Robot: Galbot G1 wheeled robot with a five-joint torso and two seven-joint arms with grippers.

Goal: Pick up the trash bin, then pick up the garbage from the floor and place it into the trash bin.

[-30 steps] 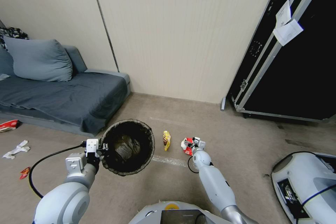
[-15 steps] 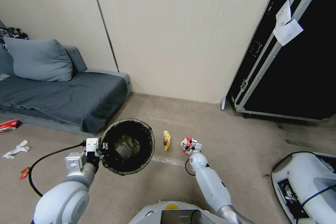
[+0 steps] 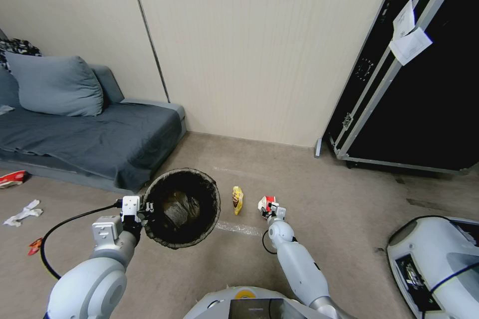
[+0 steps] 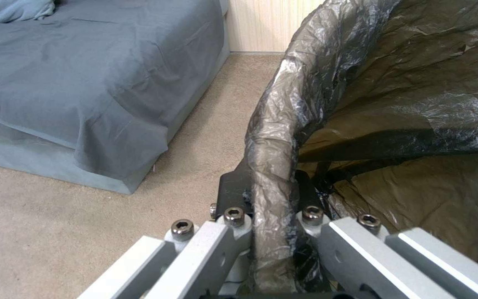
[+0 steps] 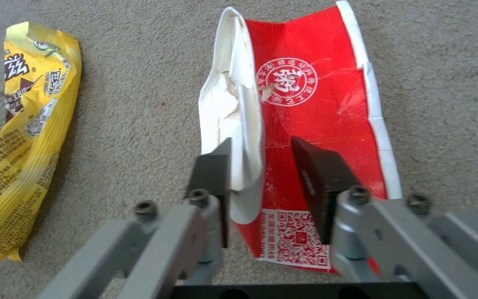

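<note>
Garbage here is a flattened red-and-white packet (image 5: 300, 137), printed with a round white seal and a code square, lying on the floor (image 3: 319, 194) at lower centre of the head view. The right gripper (image 5: 267, 174) straddles its raised white fold, jaws part open, one pad touching the fold. A yellow wrapper (image 5: 18, 141) lies just beside it. The left gripper (image 4: 269, 199), jaws clamped, holds the trash bin (image 3: 182, 208) by its bag-covered rim at lower left. Something crumpled lies inside, hard to make out.
</note>
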